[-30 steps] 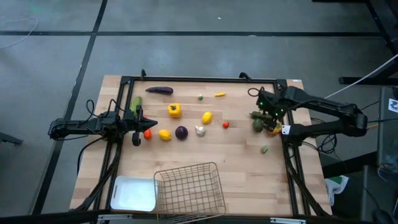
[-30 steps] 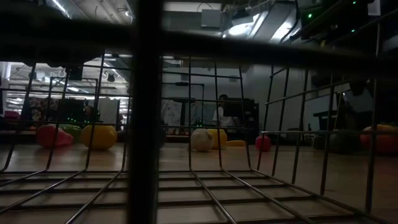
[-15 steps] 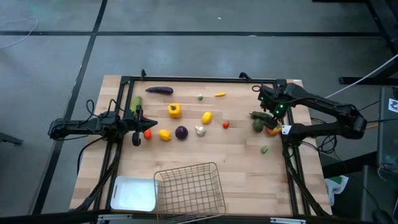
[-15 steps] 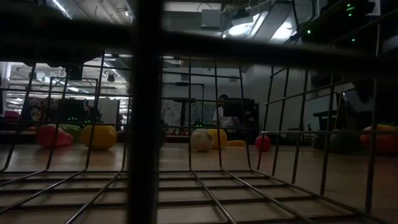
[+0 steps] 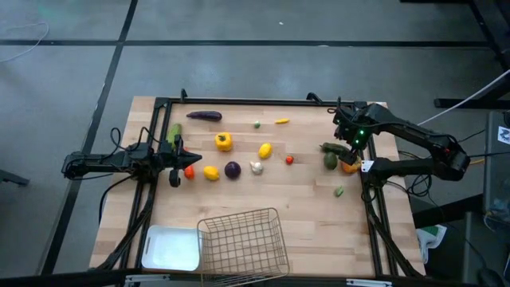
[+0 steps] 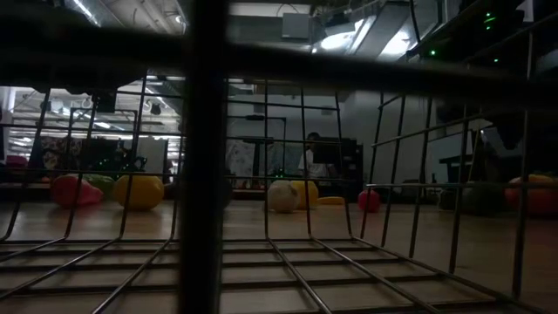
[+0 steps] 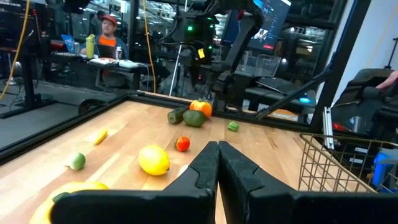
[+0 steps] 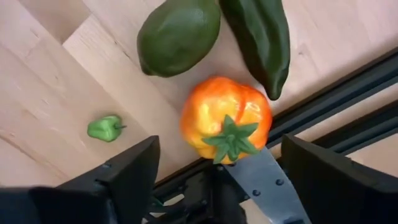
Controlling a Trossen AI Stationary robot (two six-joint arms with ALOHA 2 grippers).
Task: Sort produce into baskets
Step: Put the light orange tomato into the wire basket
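Two claws: the right claw (image 8: 214, 177) hangs over the orange pepper (image 8: 226, 118), fingers spread to straddle it; dark green pieces lie just beyond. Well away from the pepper, the left claw (image 7: 214, 163) waits pressed together; wire basket (image 5: 243, 237) empty.

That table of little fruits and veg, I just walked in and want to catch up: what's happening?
The right gripper hangs with open jaws above an orange pepper lying by the table's right rail, beside a green lime and a dark green pepper. The left gripper waits shut at the left side. The wire basket and the white tray hold nothing yet.
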